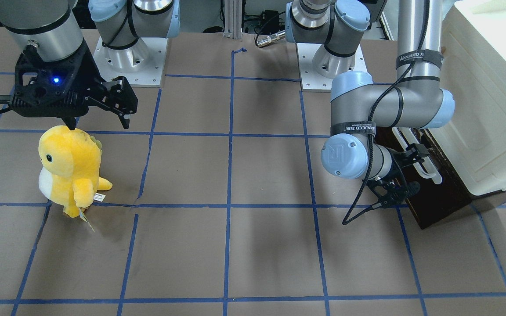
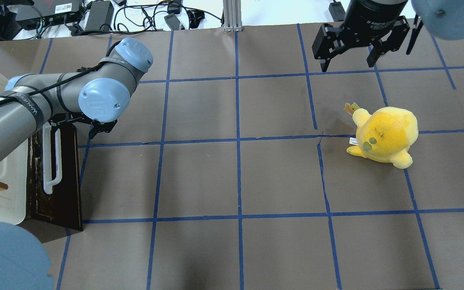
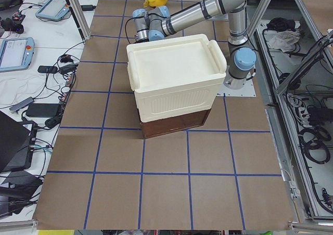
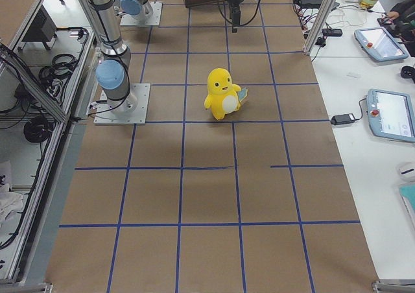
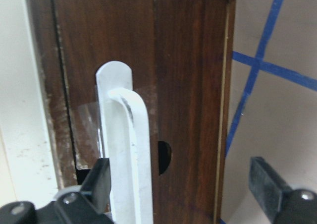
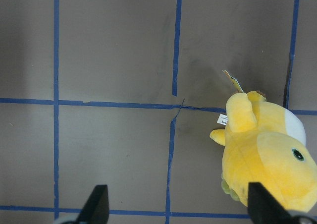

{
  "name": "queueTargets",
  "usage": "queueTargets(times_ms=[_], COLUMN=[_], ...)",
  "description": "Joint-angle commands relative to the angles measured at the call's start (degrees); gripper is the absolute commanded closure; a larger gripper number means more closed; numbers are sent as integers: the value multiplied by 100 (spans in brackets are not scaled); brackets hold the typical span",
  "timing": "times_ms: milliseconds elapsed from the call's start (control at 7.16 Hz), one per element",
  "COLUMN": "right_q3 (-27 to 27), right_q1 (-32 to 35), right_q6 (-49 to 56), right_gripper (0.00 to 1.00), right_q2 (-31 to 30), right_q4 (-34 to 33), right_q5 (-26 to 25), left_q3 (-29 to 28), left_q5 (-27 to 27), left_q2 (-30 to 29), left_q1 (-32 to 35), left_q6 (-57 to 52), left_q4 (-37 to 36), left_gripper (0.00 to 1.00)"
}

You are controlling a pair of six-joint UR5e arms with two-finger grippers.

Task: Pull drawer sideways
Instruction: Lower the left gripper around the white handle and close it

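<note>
Left gripper has its fingers spread wide at the drawer. The white handle lies between them, close against one finger, while the other finger sits well off past the drawer's edge; neither pad clearly presses the bar. The drawer is at the table's left end, its dark front facing inward with the handle running along it. A cream box sits on top of it and overhangs it, and the left arm reaches across in front of the box to get at the handle. The drawer looks pushed in, though the wrist view is too close to be sure, and its inside does not show. The box is open at the top and looks empty. The right gripper hovers above the table's right half with its fingers apart and holding nothing. A yellow plush stands upright near it without touching it, well apart from the drawer. Blue tape marks a grid on the brown table.
</note>
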State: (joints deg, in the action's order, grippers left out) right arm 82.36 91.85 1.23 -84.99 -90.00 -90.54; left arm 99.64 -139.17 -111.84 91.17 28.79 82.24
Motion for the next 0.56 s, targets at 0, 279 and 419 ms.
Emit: queueTargets(times_ms=[0, 279, 419], right_q3=[0, 0, 0], right_q1=[0, 0, 0], right_q6=[0, 0, 0], right_gripper=[0, 0, 0], right_q2=[0, 0, 0], right_q4=[0, 0, 0], right_q5=[2, 2, 2], left_q3=[247, 425, 355], left_q5=[-137, -128, -154], left_q2=[-5, -14, -22], left_q1=[-3, -29, -38], left_q6=[274, 471, 357], left_q4=[29, 29, 38], left_gripper=[0, 0, 10])
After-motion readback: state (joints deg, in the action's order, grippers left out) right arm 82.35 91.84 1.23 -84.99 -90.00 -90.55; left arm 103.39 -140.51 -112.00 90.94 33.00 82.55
